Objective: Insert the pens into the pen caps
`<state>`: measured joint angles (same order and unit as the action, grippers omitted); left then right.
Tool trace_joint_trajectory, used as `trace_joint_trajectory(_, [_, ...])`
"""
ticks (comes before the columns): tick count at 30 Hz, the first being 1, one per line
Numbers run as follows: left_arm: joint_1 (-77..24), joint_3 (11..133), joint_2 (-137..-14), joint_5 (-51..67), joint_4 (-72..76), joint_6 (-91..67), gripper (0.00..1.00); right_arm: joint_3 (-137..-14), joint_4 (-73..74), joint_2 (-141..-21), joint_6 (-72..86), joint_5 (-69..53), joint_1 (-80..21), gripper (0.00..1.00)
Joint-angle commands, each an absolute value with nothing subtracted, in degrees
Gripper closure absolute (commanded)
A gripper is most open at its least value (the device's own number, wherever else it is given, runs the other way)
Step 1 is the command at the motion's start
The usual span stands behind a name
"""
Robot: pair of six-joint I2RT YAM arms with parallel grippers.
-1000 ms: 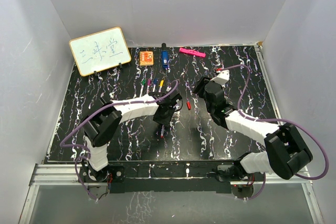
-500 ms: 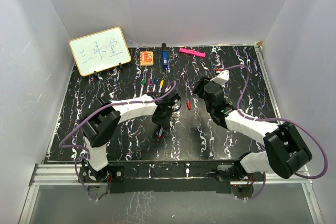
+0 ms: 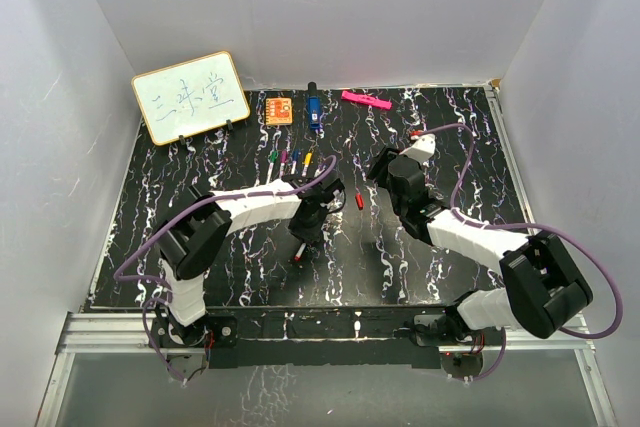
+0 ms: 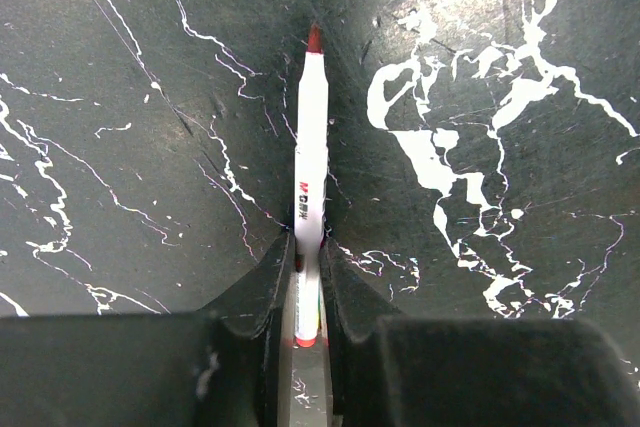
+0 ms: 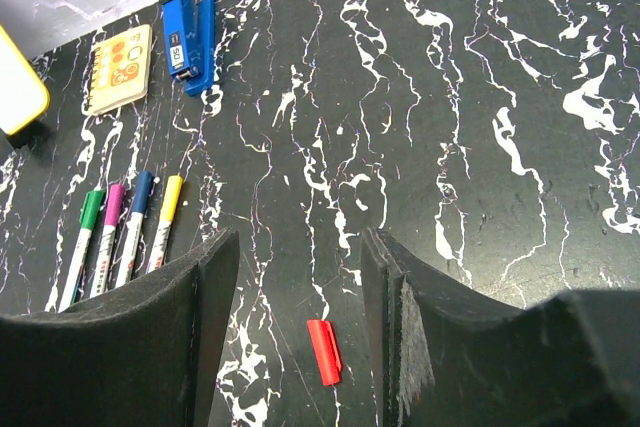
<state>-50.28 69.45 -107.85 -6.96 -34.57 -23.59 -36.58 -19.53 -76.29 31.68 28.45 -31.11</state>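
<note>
- A whiteboard point(image 3: 190, 97) with writing on it stands at the far left corner of the table point(image 3: 470, 157).
- An orange pad point(image 3: 279, 109) lies near the far edge, right of the whiteboard.
- Four pens point(image 5: 128, 227) lie side by side just nearer than the pad. Their ends are green, purple, blue and yellow, in that order from left to right, and their white barrels point toward the arms.
- The left gripper point(image 4: 306, 252) is near the middle of the table, closed narrowly on a red pen point(image 4: 310, 157). The fingers clamp the white barrel close to its back end. The bare red tip sticks out in front, aimed at the near edge in the top view. I cannot tell whether the tip touches the table.
- A blue stapler point(image 5: 187, 32) lies beside the pad, on its right.
- A red cap point(image 5: 323, 351) lies flat on the table, right of the left gripper and apart from it.
- A pink bar point(image 3: 365, 100) lies at the far edge.
- The right gripper point(image 5: 300, 247) is partly open and holds nothing. In its wrist view the red cap lies between the two fingers, touching neither.
</note>
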Motion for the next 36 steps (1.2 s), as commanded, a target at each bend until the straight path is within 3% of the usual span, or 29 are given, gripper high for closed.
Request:
trace_joint_trajectory(1, [-50.58, 64.73, -115.18, -6.54, -37.89, -23.01, 1.00, -37.83, -22.21, -76.51, 31.81, 28.30, -31.20, 0.51])
trace_joint_trajectory(20, [-48.30, 72.33, -98.60, -4.93, -40.39, -18.80, 1.00, -46.93, -8.80, -89.31, 27.01, 25.34, -31.77, 0.60])
trace_joint_trajectory(29, [-46.09, 71.18, -91.77, -5.58, -39.92, -19.57, 1.00, -48.89, -7.25, -92.57, 24.84, 20.69, -33.26, 0.60])
trace_joint_trajectory(36, [-43.44, 65.22, -81.94, -4.70, -30.47, -21.62, 1.00, -50.09, -5.13, -94.92, 24.08, 19.18, -34.56, 0.57])
